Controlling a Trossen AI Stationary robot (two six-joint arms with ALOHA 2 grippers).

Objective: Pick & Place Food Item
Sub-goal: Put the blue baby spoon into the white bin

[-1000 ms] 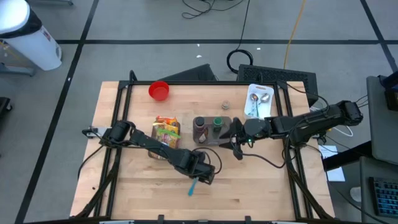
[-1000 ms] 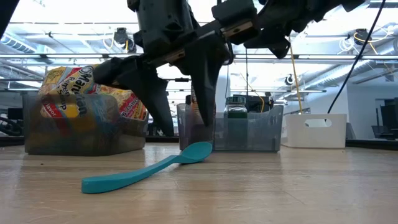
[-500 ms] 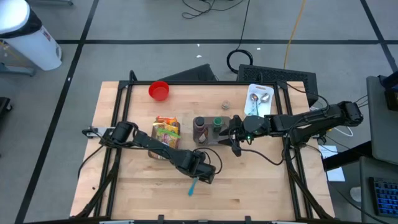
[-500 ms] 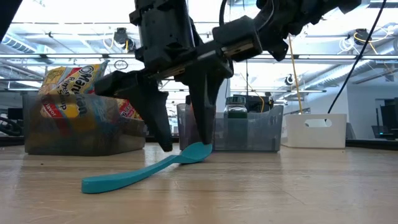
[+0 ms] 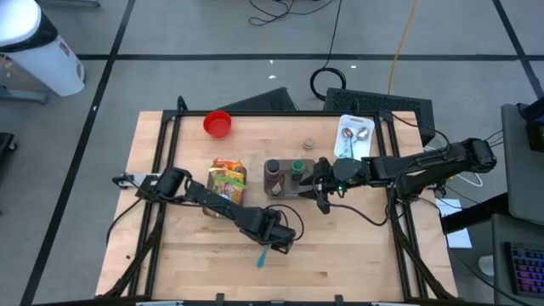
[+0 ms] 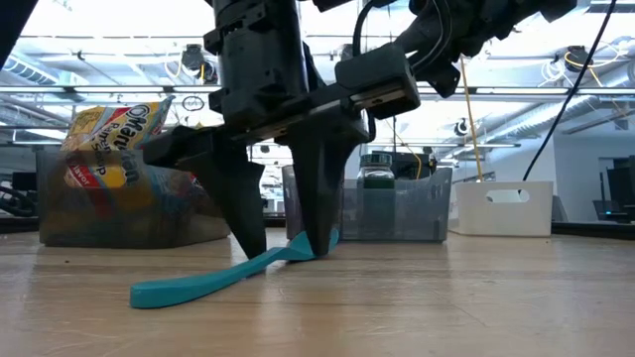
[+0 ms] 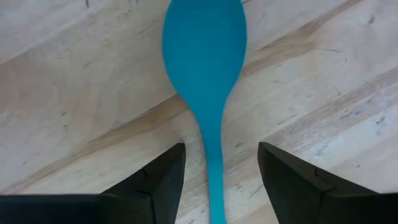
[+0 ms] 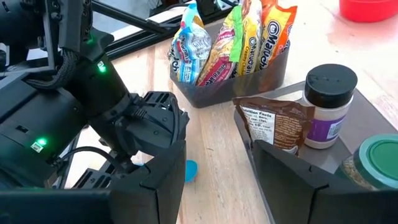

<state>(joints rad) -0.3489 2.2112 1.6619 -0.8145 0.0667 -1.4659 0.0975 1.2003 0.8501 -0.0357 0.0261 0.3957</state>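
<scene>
**Left gripper straddles the teal spoon**

High view: the teal spoon [image 5: 266, 252] lies on the wooden surface [image 5: 357, 255], nearer the front edge than the noodle bin [image 5: 226, 185]. The left gripper [image 5: 280, 241] is right down over the spoon's bowl end. The right gripper [image 5: 321, 197] hangs beside the clear bin [image 5: 286, 178] of jars, on the side away from the noodle bin. A red bowl [image 5: 218, 124] sits well behind the noodle bin, and a white tray [image 5: 353, 138] of metal spoons is off past the jar bin at the back.

Low view: the left gripper [image 6: 283, 248] has its 2 fingertips [image 6: 248, 238] planted at the surface, one each side of the spoon [image 6: 223, 275], jaws apart and not pinching. The spoon's handle runs out along the surface in front of the noodle bin [image 6: 129, 208]; its bowl points toward the jar bin [image 6: 397, 210].

Left wrist view: the spoon [image 7: 206, 68] runs straight between the 2 dark fingers [image 7: 163, 180], bare wood showing on both sides of the handle. Open, nothing gripped.

Right wrist view: the right gripper [image 8: 211, 180] stands open and empty, looking at the noodle packets [image 8: 233, 37], a brown pouch [image 8: 273, 124] and a black-capped jar [image 8: 328, 102].
</scene>
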